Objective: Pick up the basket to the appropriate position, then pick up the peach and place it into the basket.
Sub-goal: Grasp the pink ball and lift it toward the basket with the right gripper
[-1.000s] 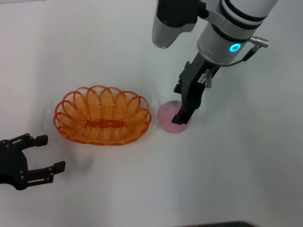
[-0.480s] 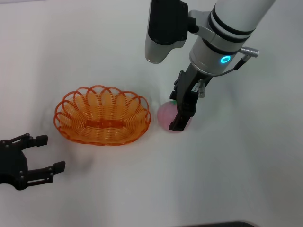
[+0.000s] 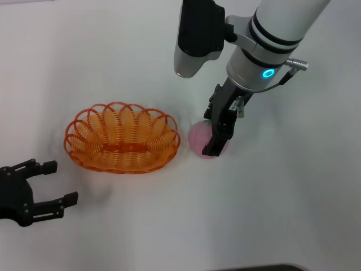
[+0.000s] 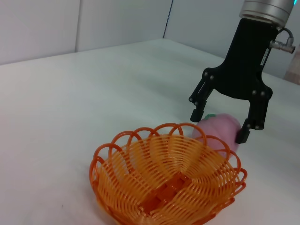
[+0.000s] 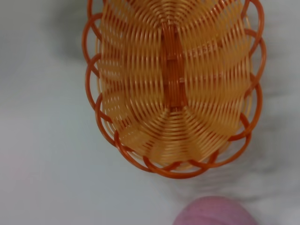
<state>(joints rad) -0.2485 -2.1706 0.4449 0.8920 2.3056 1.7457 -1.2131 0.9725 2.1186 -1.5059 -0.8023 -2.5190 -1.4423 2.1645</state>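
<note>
The orange wire basket [image 3: 121, 138] stands on the white table left of centre; it also shows in the left wrist view [image 4: 168, 183] and the right wrist view [image 5: 173, 84]. The pink peach [image 3: 196, 138] rests on the table just right of the basket. My right gripper [image 3: 213, 135] is down over the peach, open, with one finger on each side of it. The left wrist view shows the peach [image 4: 220, 129] between the black fingers [image 4: 248, 126]. The top of the peach [image 5: 215, 213] shows in the right wrist view. My left gripper [image 3: 36, 192] is parked open at the near left.
The white table [image 3: 282, 214] stretches all round. The right arm's white housing [image 3: 194, 34] hangs above the table behind the peach. The basket's near rim [image 3: 118, 168] lies a short way from my left gripper.
My right gripper has come down and slightly left over the peach, then held almost still. The peach, the basket and my left gripper have not moved.
</note>
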